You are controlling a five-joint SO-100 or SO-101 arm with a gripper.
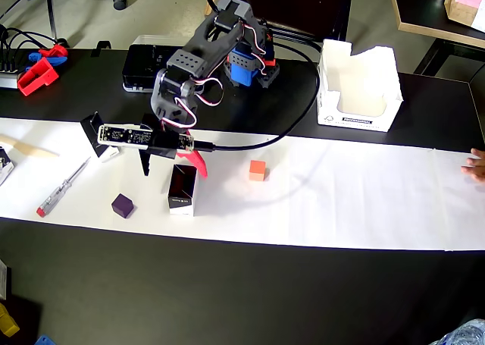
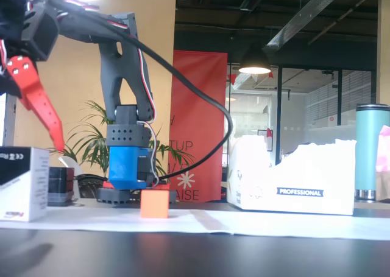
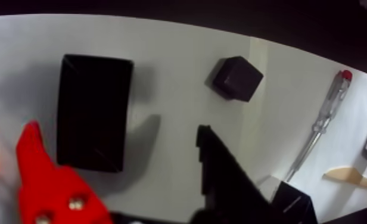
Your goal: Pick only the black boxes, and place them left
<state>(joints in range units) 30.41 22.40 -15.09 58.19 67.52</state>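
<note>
One black box lies on the white paper strip, long side running toward the camera in the overhead view; the wrist view shows its open top. My gripper hangs open just above its far end and holds nothing. The red finger is on one side of the box and the black finger is off to the other side. In the fixed view the red finger points down by the box. Another black box sits left of the gripper, partly hidden by my wrist.
A dark purple cube and a screwdriver lie left of the box, an orange cube to its right. Behind the paper stand a white carton, a flat black case and red clamps.
</note>
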